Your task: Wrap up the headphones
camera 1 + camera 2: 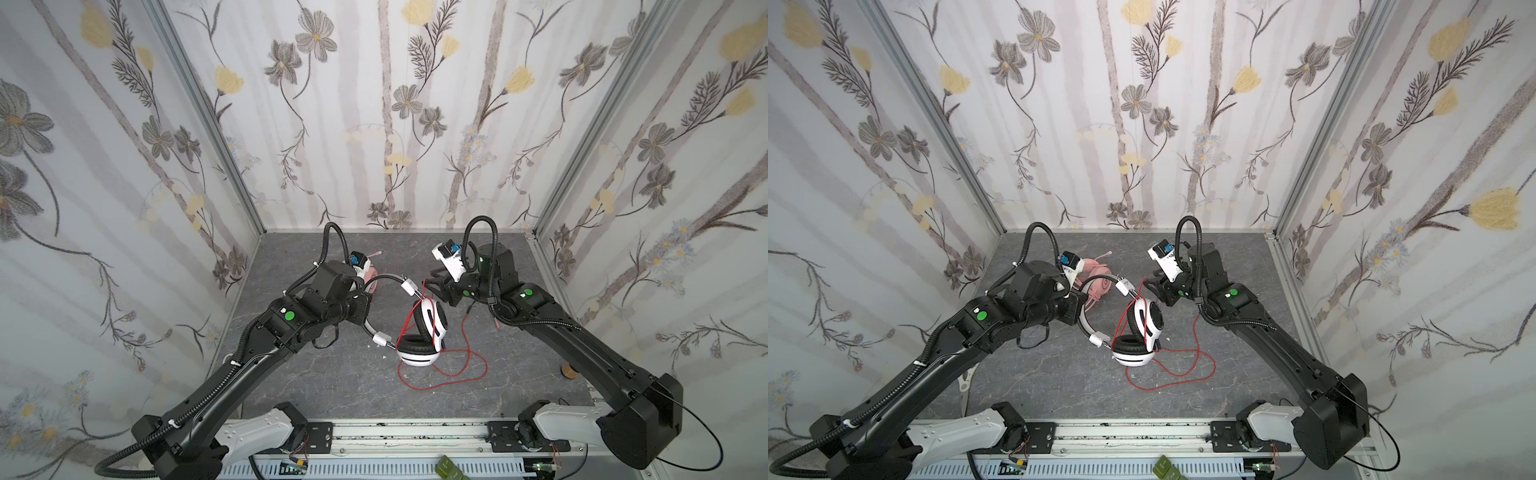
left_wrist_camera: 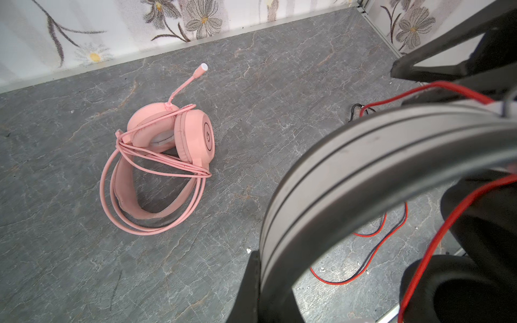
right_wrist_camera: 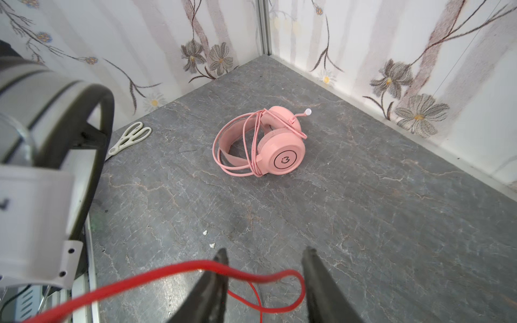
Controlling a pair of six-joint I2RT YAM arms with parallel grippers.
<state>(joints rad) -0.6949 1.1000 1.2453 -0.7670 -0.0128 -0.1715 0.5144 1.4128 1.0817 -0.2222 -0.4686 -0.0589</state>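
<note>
The white-and-black headphones (image 1: 420, 332) hang tilted over the table's middle, earcups low. My left gripper (image 1: 363, 308) is shut on their headband (image 2: 363, 156), which crosses the right part of the left wrist view. Their thin red cable (image 1: 457, 368) runs over the earcups and trails in loose loops on the table. My right gripper (image 3: 265, 250) stands open just right of the headband's upper end, and a loop of the red cable (image 3: 251, 275) drapes across one finger and sags between the two. The pink headphones (image 3: 268, 145) lie at the back left with their pink cable wound around them.
White scissors (image 3: 130, 137) lie near the left wall behind my left arm. A small brown round object (image 1: 568, 371) sits by the right wall. Flowered walls close in the grey stone-patterned table (image 1: 332, 386) on three sides.
</note>
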